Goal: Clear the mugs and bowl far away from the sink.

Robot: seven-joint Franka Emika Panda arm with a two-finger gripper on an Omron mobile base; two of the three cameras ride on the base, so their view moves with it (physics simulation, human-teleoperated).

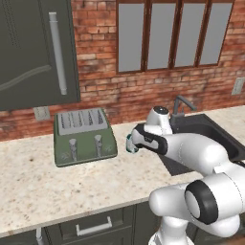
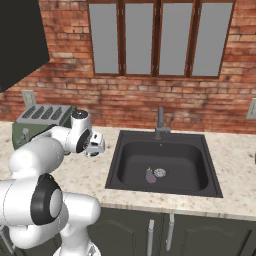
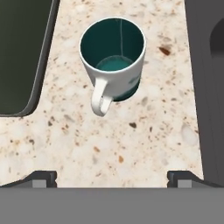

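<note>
A: Brick wall (image 2: 65,80) at the back, a four-pane window (image 2: 160,37) above it, and a speckled stone counter (image 1: 43,182) running across the kitchen. A green toaster (image 1: 83,135) sits at about ten o'clock from the arm in the left base view, under a dark cabinet (image 1: 28,52).

B: And the sink (image 2: 162,162) is right there in the right base view, dark basin, grey tap (image 2: 160,122) at its twelve o'clock edge. Something small and purple (image 2: 150,175) lies in the bottom beside the drain (image 2: 160,173).

A: The arm is bent low between toaster and sink. The gripper (image 3: 112,177) hangs over the counter with its jaws spread wide, gripping nothing.

B: Look down the hand view: the white mug (image 3: 114,59) stands upright at twelve o'clock from the fingertips (image 3: 41,177), teal inside, handle pointing to about seven o'clock.

A: Clear counter shows between the mug and both tips, so no contact.

B: In that view the toaster's dark edge is at nine o'clock of the mug, the sink's rim at three o'clock. The mug stands between them on the stone.

A: In the left base view a sliver of teal and white peeks out at nine o'clock of the hand.
</note>
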